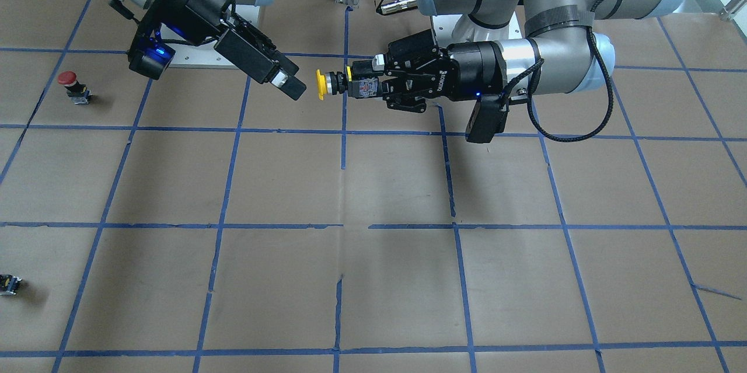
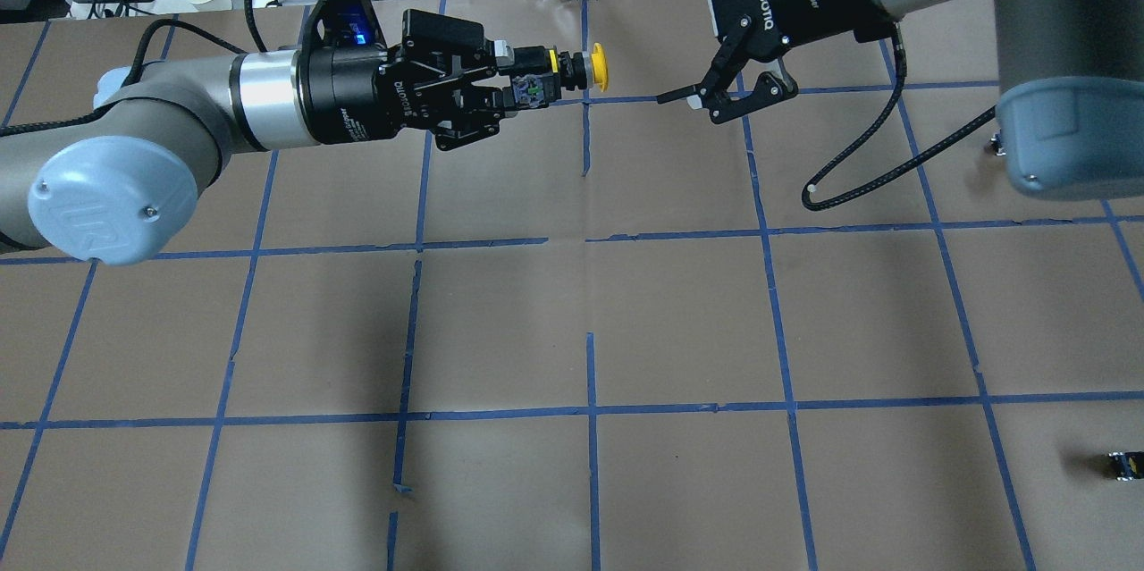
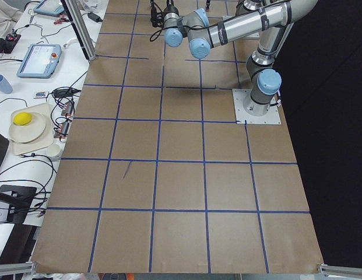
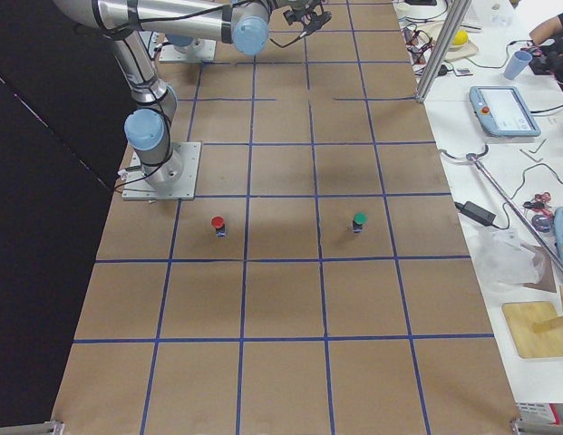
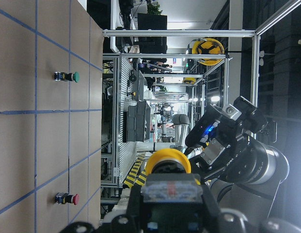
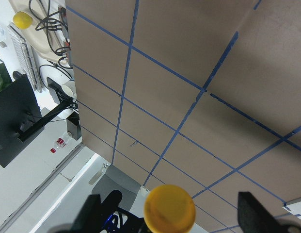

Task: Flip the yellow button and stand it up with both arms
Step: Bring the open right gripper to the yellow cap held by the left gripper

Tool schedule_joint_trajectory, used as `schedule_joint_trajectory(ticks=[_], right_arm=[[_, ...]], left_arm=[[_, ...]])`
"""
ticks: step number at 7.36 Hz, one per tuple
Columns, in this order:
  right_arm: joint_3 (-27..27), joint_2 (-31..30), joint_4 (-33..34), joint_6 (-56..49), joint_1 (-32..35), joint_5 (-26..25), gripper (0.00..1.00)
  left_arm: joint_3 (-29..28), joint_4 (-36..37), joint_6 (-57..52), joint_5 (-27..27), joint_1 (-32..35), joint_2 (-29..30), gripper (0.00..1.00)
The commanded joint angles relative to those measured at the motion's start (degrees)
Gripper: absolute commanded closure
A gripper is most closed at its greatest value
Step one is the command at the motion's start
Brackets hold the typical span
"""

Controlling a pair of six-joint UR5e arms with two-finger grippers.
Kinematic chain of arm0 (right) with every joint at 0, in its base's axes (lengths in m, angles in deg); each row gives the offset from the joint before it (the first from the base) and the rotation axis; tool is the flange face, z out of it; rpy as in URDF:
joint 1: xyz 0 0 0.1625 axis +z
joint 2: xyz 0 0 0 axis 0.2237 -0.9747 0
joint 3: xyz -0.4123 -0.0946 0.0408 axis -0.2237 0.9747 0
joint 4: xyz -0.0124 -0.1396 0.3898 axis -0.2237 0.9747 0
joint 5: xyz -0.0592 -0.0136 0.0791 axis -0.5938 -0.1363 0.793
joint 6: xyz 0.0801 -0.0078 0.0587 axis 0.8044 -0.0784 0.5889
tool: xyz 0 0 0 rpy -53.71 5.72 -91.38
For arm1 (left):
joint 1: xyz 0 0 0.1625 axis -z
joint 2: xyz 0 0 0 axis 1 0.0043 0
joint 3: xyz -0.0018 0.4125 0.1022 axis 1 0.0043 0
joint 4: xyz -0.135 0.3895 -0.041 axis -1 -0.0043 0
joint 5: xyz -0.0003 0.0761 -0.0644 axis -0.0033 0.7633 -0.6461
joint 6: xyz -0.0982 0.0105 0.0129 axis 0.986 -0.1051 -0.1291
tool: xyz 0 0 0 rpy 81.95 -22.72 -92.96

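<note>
The yellow button (image 2: 600,68) is held in the air, lying sideways, its cap pointing at my right gripper. My left gripper (image 2: 529,85) is shut on the button's black and grey body (image 1: 363,84), well above the table. My right gripper (image 2: 672,29) is open and empty, its fingers spread just beyond the cap and not touching it. In the front view the cap (image 1: 320,85) sits a small gap from the right gripper (image 1: 290,84). The right wrist view shows the cap (image 6: 169,208) between its two fingers (image 6: 251,209). The left wrist view shows the cap (image 5: 168,162) facing the right gripper (image 5: 223,141).
A red-capped button (image 1: 70,84) stands on the brown paper table near the right arm's base, also in the right side view (image 4: 218,223). A green-capped button (image 4: 358,220) stands near it.
</note>
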Motion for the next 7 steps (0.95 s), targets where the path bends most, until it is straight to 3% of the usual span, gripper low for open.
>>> schedule_joint_trajectory(ticks=[1,7], right_arm=[[-0.59,-0.03,0.04,0.4,0.55,0.12,0.01],[-2.08,0.41,0.74,-0.12,2.13,2.13,0.02]], left_arm=[[0.0,0.01,0.15,0.0,0.08,0.07,0.99],[-0.35,0.01,0.24,-0.08,0.08,0.6,0.99]])
